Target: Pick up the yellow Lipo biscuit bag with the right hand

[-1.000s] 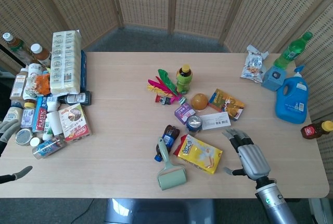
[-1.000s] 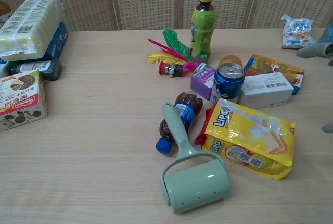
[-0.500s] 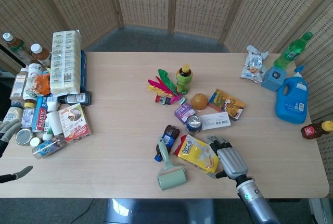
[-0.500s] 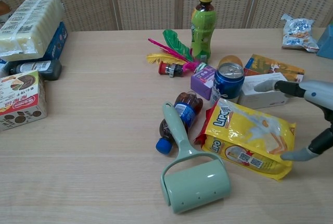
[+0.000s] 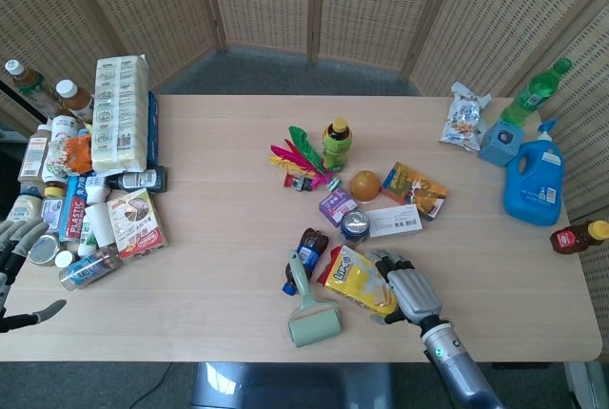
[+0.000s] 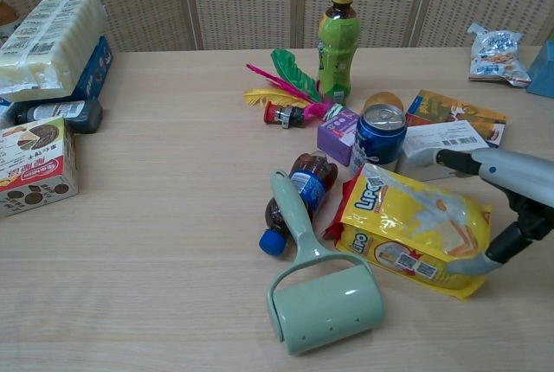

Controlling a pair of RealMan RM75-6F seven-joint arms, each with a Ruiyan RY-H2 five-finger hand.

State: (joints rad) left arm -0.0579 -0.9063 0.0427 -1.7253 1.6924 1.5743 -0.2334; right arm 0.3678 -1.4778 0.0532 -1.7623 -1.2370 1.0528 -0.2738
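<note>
So your right hand [image 6: 511, 208] brackets the yellow crinkly plastic Lipo biscuit bag [image 6: 414, 232], fingers spread, not yet clasped or lifted.

A light wooden table [image 5: 219, 228] stands before woven folding screens [image 5: 314, 0]; grey floor [image 5: 276, 71], seemingly carpet.

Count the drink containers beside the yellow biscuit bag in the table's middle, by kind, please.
Bottles: 2, upright green plastic bottle with yellow cap, lying brown cola bottle with blue cap
Cans: 1, blue metal can
Total: 3
</note>
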